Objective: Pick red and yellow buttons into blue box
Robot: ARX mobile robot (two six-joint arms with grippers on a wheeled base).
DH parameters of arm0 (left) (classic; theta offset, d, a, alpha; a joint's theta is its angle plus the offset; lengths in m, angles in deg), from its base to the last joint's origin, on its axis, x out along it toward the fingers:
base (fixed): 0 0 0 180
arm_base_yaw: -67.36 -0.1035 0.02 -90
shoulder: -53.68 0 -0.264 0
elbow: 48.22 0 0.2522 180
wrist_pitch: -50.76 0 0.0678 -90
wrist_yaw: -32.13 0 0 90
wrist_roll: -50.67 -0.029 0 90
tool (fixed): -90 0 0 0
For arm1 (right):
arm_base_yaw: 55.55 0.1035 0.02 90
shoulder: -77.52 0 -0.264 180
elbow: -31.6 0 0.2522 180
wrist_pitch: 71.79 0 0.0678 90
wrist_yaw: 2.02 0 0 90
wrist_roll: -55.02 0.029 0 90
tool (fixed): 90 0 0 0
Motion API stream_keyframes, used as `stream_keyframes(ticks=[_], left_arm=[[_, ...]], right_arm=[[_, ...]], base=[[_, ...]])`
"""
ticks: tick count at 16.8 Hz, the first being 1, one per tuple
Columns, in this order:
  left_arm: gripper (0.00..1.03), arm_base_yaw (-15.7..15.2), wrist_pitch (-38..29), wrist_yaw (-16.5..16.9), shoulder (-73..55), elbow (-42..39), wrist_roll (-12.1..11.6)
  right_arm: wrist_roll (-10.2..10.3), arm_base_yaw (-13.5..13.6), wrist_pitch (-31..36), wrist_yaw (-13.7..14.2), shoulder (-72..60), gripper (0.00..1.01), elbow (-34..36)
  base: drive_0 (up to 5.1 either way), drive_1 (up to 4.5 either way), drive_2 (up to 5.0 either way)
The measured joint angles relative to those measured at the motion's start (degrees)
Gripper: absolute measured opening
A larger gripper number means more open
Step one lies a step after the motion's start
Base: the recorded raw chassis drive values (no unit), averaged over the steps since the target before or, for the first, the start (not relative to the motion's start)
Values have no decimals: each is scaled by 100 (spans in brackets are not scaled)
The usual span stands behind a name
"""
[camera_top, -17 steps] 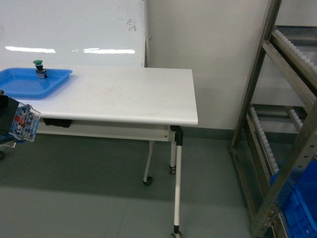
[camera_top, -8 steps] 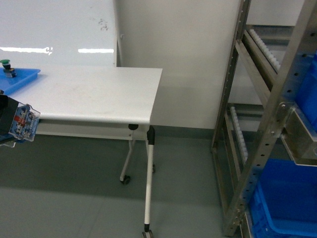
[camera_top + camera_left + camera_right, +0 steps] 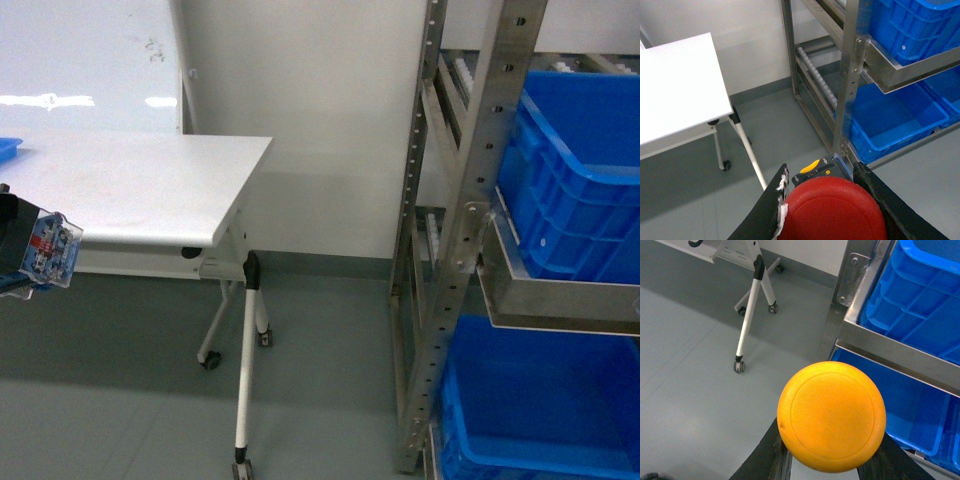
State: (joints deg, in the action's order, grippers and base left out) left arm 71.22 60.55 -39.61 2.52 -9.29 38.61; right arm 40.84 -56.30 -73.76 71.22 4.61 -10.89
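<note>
The left gripper (image 3: 822,200) has its fingers (image 3: 767,210) clamped on the red button (image 3: 832,212); the right gripper (image 3: 825,462) grips the yellow button (image 3: 831,416) likewise. Both hang over the floor between the white desk (image 3: 140,185) and a metal rack (image 3: 450,230) holding blue boxes (image 3: 580,170).

— How many buttons do I have on camera?
— Two: one red button (image 3: 832,212), one yellow button (image 3: 831,415).
— Boxes?
— I count three blue boxes, an upper box (image 3: 575,170) and two lower boxes (image 3: 540,405).
— Furniture?
— One white table (image 3: 130,185), one metal rack (image 3: 440,250).
</note>
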Motion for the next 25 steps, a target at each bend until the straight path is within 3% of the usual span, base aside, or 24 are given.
stream_keyframes(ticks=[25], left_arm=[[32,0,-2,0,0,0,-2]], right_arm=[[0,0,-2,0,0,26,0]], base=[[502,-244,-244]])
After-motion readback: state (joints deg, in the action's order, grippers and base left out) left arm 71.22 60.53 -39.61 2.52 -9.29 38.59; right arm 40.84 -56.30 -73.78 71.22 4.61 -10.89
